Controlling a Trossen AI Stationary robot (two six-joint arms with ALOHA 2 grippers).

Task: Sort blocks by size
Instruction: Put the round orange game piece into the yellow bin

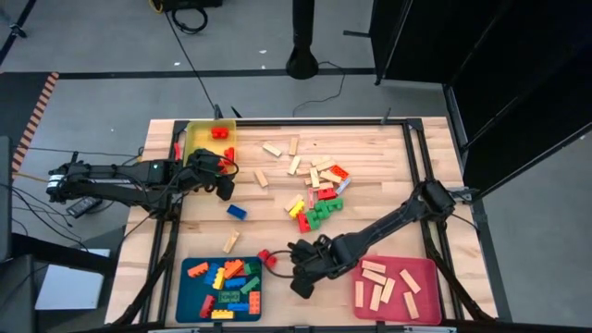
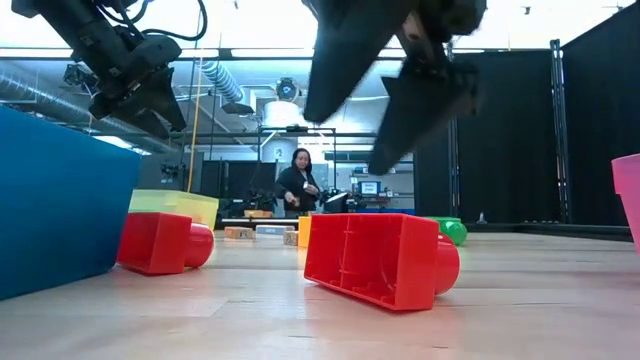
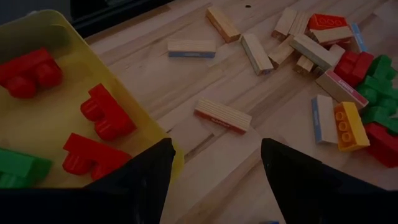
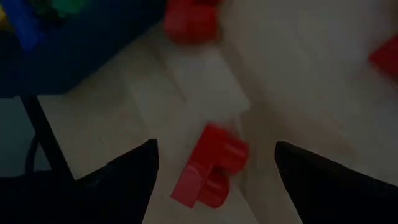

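right gripper (image 4: 214, 155): fingers wide, empty, hovering above red studded plastic brick (image 4: 208, 165) beside blue flat tray (image 1: 190, 296) | left gripper (image 3: 214, 155): spread, empty, at yellow flat tray (image 3: 37, 124) | low view only: person (image 2: 297, 183) behind table

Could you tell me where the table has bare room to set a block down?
Bare wood lies along the right side, between the central pile of blocks and the table's right rail, above the pink tray. It is crowded in the central pile and between the blue tray and the right hand.
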